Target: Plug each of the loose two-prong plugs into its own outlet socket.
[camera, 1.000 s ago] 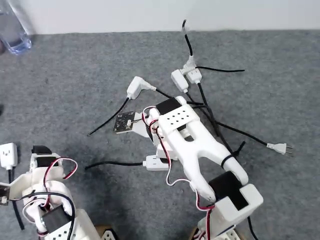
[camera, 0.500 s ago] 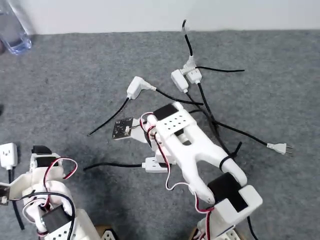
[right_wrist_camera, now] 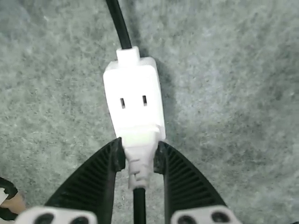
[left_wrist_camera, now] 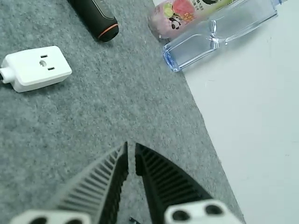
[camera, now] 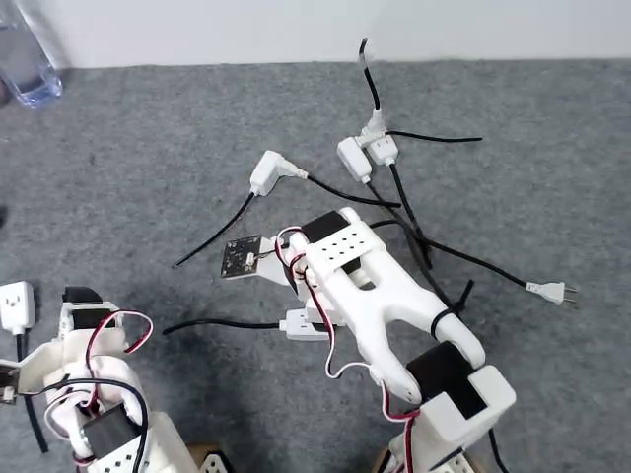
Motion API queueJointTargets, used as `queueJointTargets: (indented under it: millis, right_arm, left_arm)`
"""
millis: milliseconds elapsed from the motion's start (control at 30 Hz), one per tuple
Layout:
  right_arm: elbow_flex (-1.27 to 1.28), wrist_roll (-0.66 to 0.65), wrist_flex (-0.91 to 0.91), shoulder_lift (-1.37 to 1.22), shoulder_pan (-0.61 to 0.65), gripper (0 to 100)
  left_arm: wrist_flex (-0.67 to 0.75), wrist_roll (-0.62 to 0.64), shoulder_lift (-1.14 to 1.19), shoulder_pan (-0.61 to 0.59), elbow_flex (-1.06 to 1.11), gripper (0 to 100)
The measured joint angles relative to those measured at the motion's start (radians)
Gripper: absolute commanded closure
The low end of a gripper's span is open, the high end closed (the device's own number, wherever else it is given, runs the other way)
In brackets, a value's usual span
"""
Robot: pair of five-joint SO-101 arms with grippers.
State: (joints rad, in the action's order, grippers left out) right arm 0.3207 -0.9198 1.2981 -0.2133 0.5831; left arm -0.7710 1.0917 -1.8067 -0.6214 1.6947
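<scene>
The right gripper [right_wrist_camera: 139,150] is clamping narrowly on a white plug [right_wrist_camera: 138,163], which is touching the end of a white socket [right_wrist_camera: 134,100] whose two slots are facing up. From above, the pair is lying mid-carpet [camera: 118,177]. Bare carpet is stretching toward 9 and 10 o'clock, tangled cords [camera: 414,236] are crowding 1 to 3 o'clock, and a loose plug [camera: 547,291] is lying at 3. The left gripper [left_wrist_camera: 131,148] is hanging at 8 o'clock, nearly closed and empty, near a second socket [left_wrist_camera: 35,70].
</scene>
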Motion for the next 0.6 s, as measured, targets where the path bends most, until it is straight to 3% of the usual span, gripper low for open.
queueJointTargets:
  millis: [433, 600]
  right_arm:
    - [-0.023, 0.0, 0.017, -0.021, 0.0, 98.4]
    - [-0.048, 0.0, 0.054, -0.028, 0.0, 80.7]
  left_arm:
    - [0.0, 0.0, 0.0, 0.0, 0.0, 97]
    - [0.0, 0.0, 0.0, 0.0, 0.0, 97]
